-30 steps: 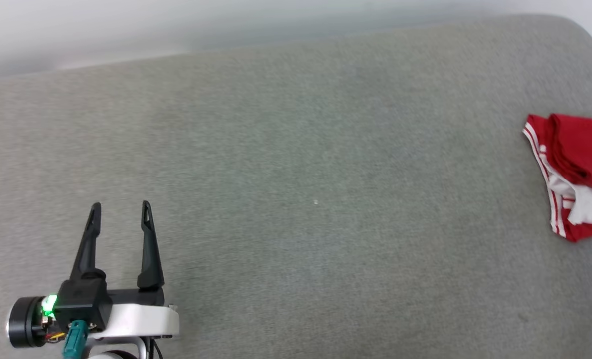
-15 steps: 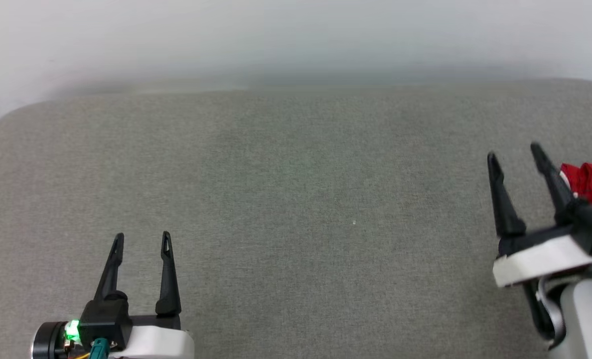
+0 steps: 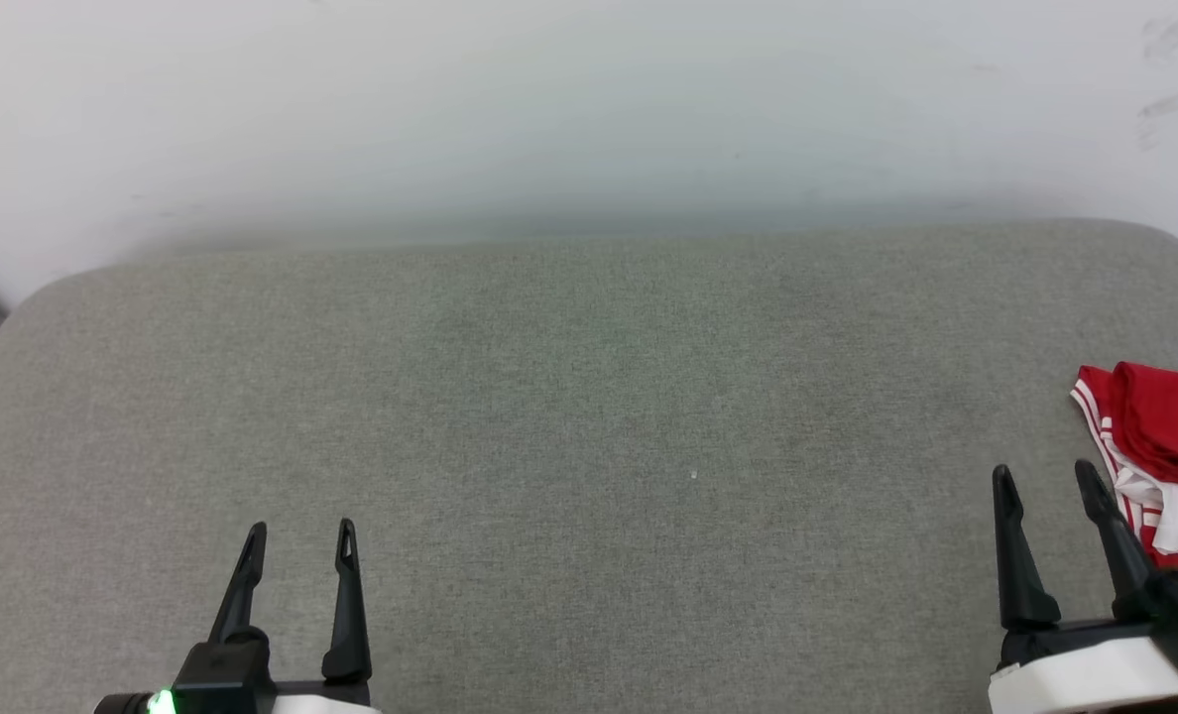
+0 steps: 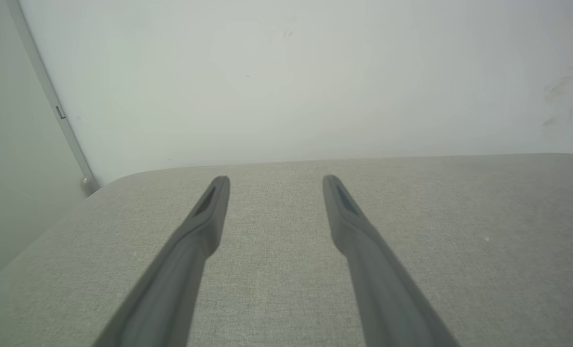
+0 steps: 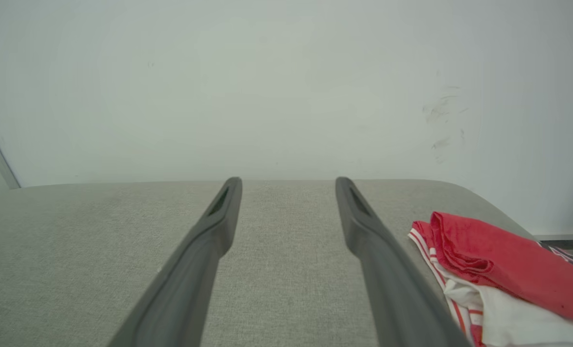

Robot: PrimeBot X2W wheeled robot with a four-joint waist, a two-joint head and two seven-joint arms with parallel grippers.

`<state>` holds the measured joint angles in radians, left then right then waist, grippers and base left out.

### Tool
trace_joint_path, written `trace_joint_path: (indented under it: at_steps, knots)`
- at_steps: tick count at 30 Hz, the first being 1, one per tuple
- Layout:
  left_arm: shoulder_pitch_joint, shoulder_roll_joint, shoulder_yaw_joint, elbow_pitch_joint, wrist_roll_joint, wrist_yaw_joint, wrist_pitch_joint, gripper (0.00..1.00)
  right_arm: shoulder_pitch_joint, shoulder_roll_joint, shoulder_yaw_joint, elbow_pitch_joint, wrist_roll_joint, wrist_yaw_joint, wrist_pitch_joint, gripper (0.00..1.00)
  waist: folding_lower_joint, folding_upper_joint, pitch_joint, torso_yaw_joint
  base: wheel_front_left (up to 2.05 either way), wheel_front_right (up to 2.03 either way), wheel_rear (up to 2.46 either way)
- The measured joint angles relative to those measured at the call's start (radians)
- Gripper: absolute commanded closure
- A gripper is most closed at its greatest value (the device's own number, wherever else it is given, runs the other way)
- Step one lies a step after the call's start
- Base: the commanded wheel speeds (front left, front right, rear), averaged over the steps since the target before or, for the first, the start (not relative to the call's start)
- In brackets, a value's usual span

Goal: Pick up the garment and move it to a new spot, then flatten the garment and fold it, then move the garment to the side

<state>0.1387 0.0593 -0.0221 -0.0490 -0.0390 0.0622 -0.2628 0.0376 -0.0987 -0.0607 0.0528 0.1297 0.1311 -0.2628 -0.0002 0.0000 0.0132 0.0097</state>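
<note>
Left gripper (image 3: pixel 301 526) sits at lower left of head view, jaws spread, nothing between them, fingers over bare grey fabric. Right gripper (image 3: pixel 1043 469) at lower right, jaws likewise apart and empty. Just beside its outer finger, on the robot's right, lies the garment (image 3: pixel 1159 436): red, bunched in loose folds, white sleeve and red-white striped trim showing. Finger and cloth touching or not: cannot tell. Garment rests on the grey cushion (image 3: pixel 589 397) near its rounded right corner. Pale wall (image 3: pixel 549 119) behind, faint scuffs at upper right.
</note>
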Motion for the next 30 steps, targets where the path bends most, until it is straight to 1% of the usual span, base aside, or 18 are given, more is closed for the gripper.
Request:
trace_joint_path:
  at_steps: [7,16,17,21,26,30]
  knots:
    - [0.018,-0.003,0.012,0.002,-0.013,-0.006,0.000,0.00,0.063,0.019,0.002,-0.039,0.006,0.000,0.000,0.00,0.0000,0.0000,-0.017,-0.005,0.00,0.00,0.00]
    - [0.021,-0.005,0.025,0.008,-0.021,-0.014,0.000,0.00,0.081,0.027,0.001,-0.056,0.004,0.000,0.000,0.00,0.0001,0.0000,-0.020,-0.002,0.00,0.00,0.00]
    - [0.021,-0.006,0.026,0.012,-0.025,-0.014,0.000,1.00,0.081,0.028,0.002,-0.053,0.004,0.000,0.000,1.00,0.0001,0.0000,-0.020,-0.002,0.00,0.00,0.00]
    - [0.029,-0.008,0.023,0.048,-0.035,-0.014,0.005,1.00,0.087,0.029,0.006,-0.017,0.013,0.000,0.005,1.00,0.0001,0.0000,-0.020,-0.002,0.00,0.00,0.00]
    - [0.026,-0.007,0.023,0.060,-0.142,-0.020,0.025,1.00,0.085,0.030,0.007,-0.005,0.112,0.000,0.025,1.00,0.0001,0.0000,-0.019,-0.002,0.00,0.00,0.00]
    - [0.015,-0.006,0.024,0.075,-0.228,-0.032,0.041,1.00,0.080,0.029,0.008,0.007,0.195,0.000,0.040,1.00,0.0002,0.0000,-0.019,-0.003,0.00,0.00,0.00]
